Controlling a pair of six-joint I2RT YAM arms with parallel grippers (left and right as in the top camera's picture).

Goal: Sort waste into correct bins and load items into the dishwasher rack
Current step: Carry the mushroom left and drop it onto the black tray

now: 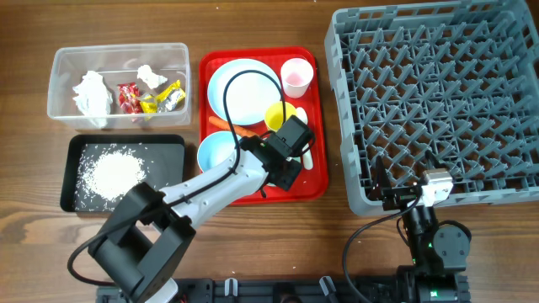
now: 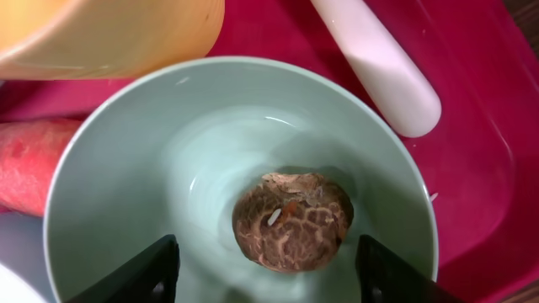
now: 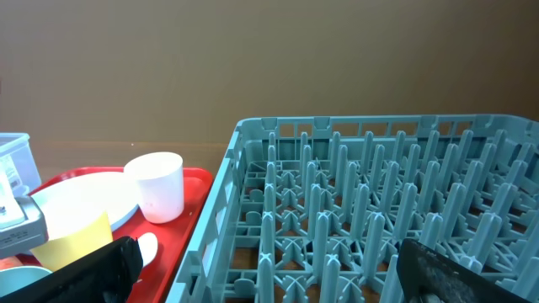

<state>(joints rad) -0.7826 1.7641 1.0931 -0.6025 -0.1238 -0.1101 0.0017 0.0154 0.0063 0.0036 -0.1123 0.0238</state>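
In the lower centre of the left wrist view, the small brown lump (image 2: 292, 220) sits in a pale blue bowl (image 2: 143, 160) squarely between the spread, empty fingers of the left gripper (image 2: 268, 257), just ahead.

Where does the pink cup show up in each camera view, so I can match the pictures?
Overhead: the pink cup stands in the far right corner of the red tray, beside the plate.
Left wrist: not in it.
Right wrist: the pink cup is at lower left, upright, looking almost white.
Shared landmark: the red tray, seen in all three views.
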